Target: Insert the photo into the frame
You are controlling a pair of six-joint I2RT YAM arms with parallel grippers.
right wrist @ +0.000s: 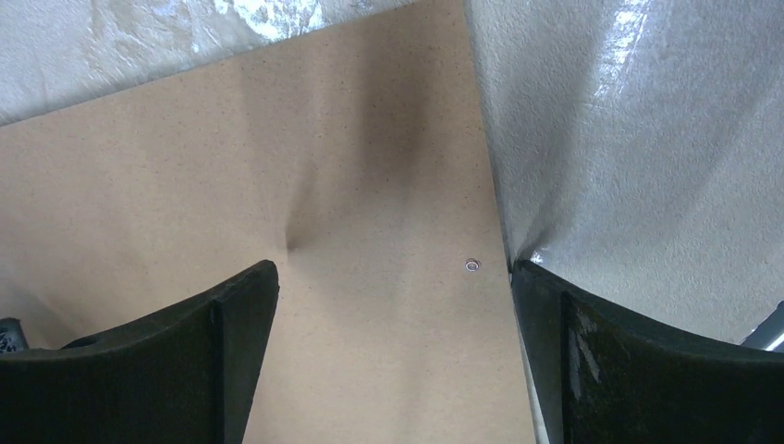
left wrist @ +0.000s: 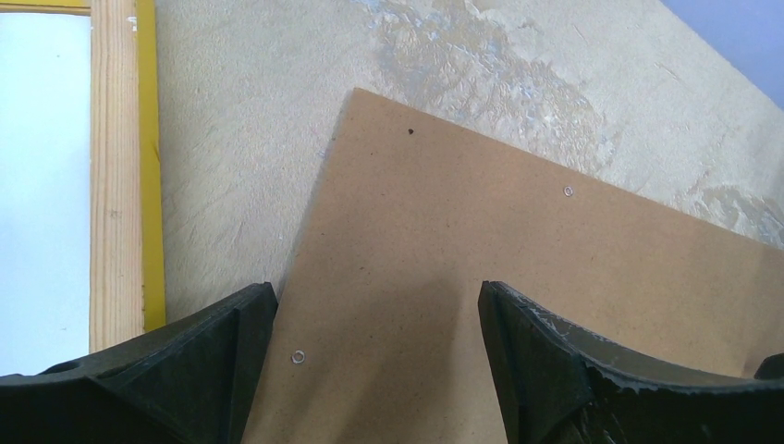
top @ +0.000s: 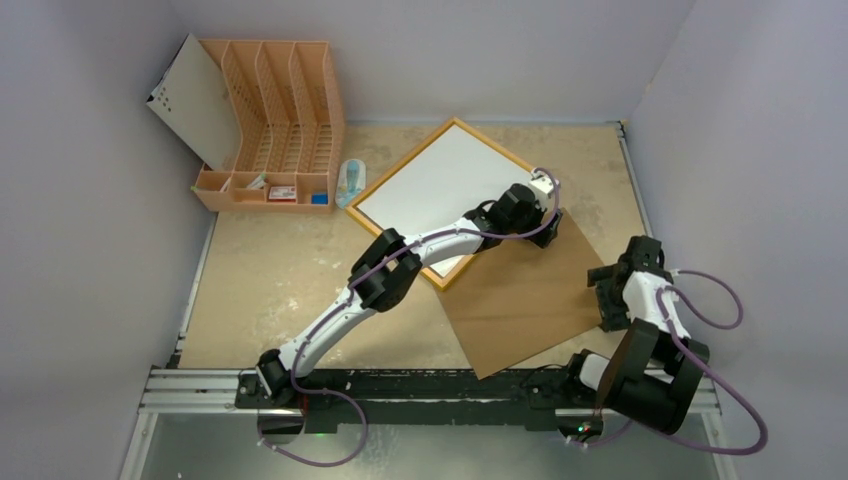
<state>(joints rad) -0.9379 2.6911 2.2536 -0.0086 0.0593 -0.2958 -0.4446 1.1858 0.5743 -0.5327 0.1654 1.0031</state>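
The frame (top: 402, 163) lies flat mid-table, yellow rim and wood edge up; its edge shows in the left wrist view (left wrist: 116, 185). A plain white sheet (top: 435, 185) fills it, apparently the photo face down; no print shows. It appears pale in the left wrist view (left wrist: 42, 185). The brown backing board (top: 520, 300) lies beside it, its corner near the frame. My left gripper (top: 548, 200) is open and empty just above the board's far corner (left wrist: 377, 296). My right gripper (top: 603, 297) is open and empty over the board's right edge (right wrist: 393, 273).
An orange slotted file rack (top: 275, 120) stands at the back left with a white panel (top: 195, 100) leaning on it. A small pale tube (top: 350, 180) lies between the rack and the frame. Walls close in the table on three sides.
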